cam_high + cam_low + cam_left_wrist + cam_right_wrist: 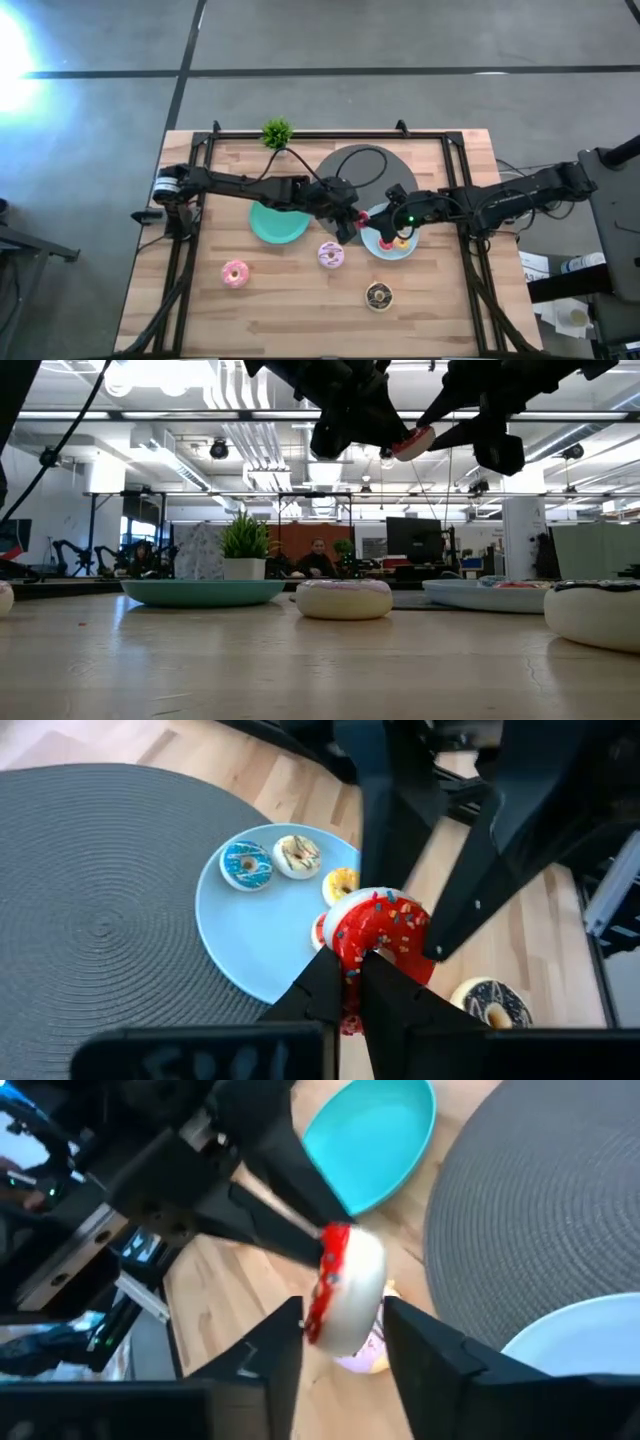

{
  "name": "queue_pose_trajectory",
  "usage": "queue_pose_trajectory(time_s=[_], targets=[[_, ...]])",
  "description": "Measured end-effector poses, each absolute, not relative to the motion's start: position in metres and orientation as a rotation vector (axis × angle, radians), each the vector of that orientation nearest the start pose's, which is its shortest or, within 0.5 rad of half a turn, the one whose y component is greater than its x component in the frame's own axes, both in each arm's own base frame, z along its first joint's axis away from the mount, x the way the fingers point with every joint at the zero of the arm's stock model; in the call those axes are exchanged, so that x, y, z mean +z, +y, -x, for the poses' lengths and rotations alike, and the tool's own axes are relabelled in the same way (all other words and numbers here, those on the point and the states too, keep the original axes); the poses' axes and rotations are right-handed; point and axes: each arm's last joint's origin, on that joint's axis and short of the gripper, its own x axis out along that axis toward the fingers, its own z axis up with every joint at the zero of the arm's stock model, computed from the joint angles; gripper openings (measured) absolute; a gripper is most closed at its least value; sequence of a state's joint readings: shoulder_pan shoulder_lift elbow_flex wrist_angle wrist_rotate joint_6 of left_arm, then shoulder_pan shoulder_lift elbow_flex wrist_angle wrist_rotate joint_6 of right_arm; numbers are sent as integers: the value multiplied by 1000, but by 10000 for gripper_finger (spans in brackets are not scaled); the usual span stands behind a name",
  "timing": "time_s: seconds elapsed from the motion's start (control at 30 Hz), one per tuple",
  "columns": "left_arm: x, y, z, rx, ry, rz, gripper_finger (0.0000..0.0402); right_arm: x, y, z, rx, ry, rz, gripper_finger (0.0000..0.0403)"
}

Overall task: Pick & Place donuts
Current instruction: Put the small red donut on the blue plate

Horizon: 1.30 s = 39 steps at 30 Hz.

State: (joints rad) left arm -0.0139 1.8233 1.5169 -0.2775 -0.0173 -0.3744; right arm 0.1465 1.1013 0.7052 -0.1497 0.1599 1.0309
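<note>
A red-frosted sprinkled donut [380,925] with a white underside [360,1295] hangs in the air over the left rim of the pale blue plate [385,250]. My left gripper [362,965] is shut on it. My right gripper [345,1325] is open, one finger on each side of the same donut. Blue [246,865], cream [297,857] and yellow [340,885] small donuts lie on the blue plate [250,935]. The pink [235,273], lilac-frosted [331,255] and chocolate [378,295] donuts lie flat on the table. My left gripper pinches the red donut's ring wall [355,945] between its two fingers, which come slanting down from the table's left side. The donut is lifted clear [413,442] and stands tilted on edge. My right gripper's fingers [285,1335] flank the donut closely; whether they touch it cannot be told.
The teal plate [278,222] sits left of the grippers, and the big grey disc [360,172] lies behind them, with a small potted plant [277,132] at the far edge. A black frame [190,200] runs along the table's sides. Bare wood lies along the near edge.
</note>
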Motion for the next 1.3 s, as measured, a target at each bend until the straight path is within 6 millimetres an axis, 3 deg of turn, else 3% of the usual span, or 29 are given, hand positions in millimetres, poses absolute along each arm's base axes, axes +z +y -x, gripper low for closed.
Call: queue_pose_trajectory(time_s=[0.3,0.57,0.73,1.03,1.17,1.3], targets=[[289,-12,-418,115,569,352,96,244,29,-230,-310,525,-916,22],[280,-24,-407,187,713,311,163,231,24,-216,-443,685,-922,14],[285,-38,-396,183,753,296,171,216,10,-208,-571,843,-922,13],[288,-59,-381,210,799,291,171,177,-11,-228,-543,1081,-900,13],[278,-63,-364,267,842,307,171,160,-15,-234,-542,1160,-861,13],[274,-68,-337,295,840,385,171,158,-16,-239,-517,1144,-847,14]])
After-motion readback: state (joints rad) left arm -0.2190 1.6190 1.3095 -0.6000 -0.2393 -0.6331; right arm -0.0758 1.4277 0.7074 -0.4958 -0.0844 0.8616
